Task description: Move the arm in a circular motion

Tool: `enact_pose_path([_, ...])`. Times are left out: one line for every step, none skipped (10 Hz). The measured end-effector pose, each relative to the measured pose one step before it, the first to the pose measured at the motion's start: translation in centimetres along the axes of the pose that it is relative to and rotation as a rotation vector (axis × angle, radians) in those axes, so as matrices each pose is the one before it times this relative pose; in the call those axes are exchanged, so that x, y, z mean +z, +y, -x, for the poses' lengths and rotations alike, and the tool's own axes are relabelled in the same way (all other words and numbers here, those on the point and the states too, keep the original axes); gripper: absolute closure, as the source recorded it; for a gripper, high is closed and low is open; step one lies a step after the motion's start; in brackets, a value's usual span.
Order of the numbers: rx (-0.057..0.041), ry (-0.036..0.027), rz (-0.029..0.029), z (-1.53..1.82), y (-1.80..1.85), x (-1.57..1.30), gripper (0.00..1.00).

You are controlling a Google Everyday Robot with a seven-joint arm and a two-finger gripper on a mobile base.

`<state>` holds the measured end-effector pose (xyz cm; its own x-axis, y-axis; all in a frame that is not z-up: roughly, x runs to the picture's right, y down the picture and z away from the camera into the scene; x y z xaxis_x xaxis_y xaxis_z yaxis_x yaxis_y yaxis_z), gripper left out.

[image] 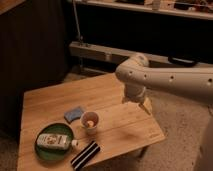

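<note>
Thick off-white tubular arm (170,80) over the wooden desk (127,127) right edge. Pale yellowish gripper (145,105) hangs there, open. Sweep an even circle at constant height, clear of the white paper cup (90,120).

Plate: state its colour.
Green plate, camera view; the gripper hangs above the table.

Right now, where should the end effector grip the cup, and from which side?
Probably the wall below its rim, from the side facing the end effector, which hangs over the table's right edge: the cup stands upright, sponge and plate crowd the other side.
</note>
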<state>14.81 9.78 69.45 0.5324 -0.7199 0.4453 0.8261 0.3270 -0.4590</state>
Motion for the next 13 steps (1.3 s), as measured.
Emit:
enact_pose_path([-0.03859,-0.01332,-0.02157,2.452,0.289,-1.024,0.2])
enact_pose_path([-0.03125,-0.01435,-0.0183,2.026,-0.292,-0.843,0.2])
enact_pose_path([-0.04175,-0.01882,-0.03169,2.547,-1.003,-1.257,0.2])
enact_pose_path([-0.0505,-0.02424,-0.03548,2.76,-1.565,-1.37,0.2])
enact_pose_path([-0.04782,-0.02581,-0.0299,2.491,-1.601,-1.128,0.2])
enact_pose_path([-0.04341,-0.02702,-0.02647,2.237,-1.65,-0.954,0.2])
enact_pose_path([-0.06345,-0.02728,-0.03377,2.631,-2.6,-1.159,0.2])
enact_pose_path([-0.05402,-0.01548,-0.02793,1.787,-2.964,-0.809,0.2])
enact_pose_path([-0.03051,-0.00475,-0.00942,0.911,-2.097,-0.388,0.2])
enact_pose_path([-0.0127,-0.0047,-0.00753,0.856,-2.181,-0.061,0.2])
enact_pose_path([-0.00355,0.01197,0.00384,0.266,-1.362,0.156,0.2])
enact_pose_path([0.00288,0.00875,0.00025,0.07,-0.787,0.138,0.2])
enact_pose_path([0.00361,0.01641,0.00188,-0.399,-0.748,0.309,0.2])
